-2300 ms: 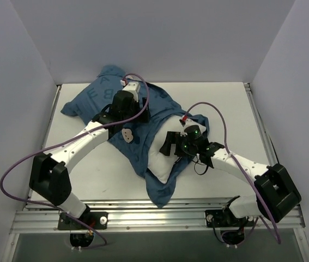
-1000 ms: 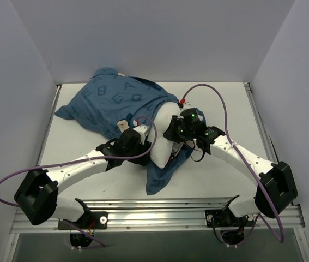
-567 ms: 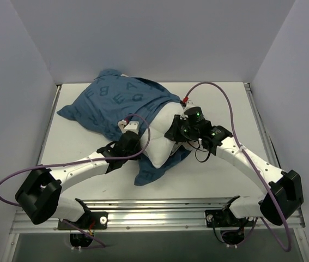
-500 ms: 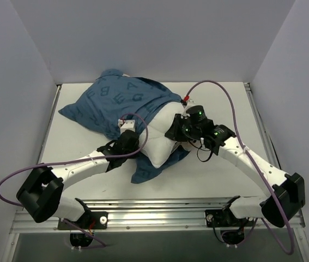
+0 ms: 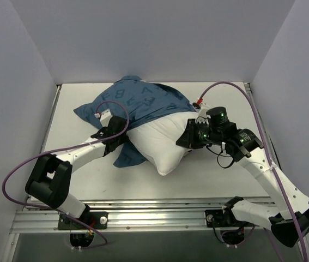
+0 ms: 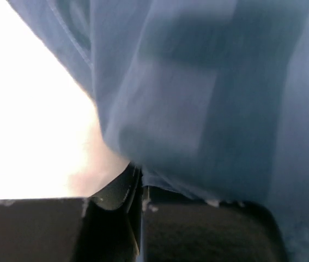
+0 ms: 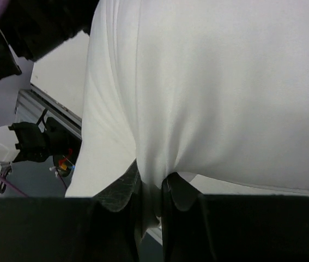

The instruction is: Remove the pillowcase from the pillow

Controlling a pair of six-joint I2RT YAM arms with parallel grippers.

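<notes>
On the white table [image 5: 78, 164], pillowcase [image 5: 143, 101] fold tight between left gripper [image 5: 125, 141] fingers, pillow [image 5: 157, 146] edge tight between right gripper [image 5: 182, 141] fingers

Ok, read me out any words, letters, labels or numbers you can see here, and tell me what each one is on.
Pillowcase: scattered dark single capital letters, no words; too small and creased in the top view to read for certain.
Left wrist view: one large dark mark on the same fabric, blurred, unreadable.
Pillow: no text.
</notes>
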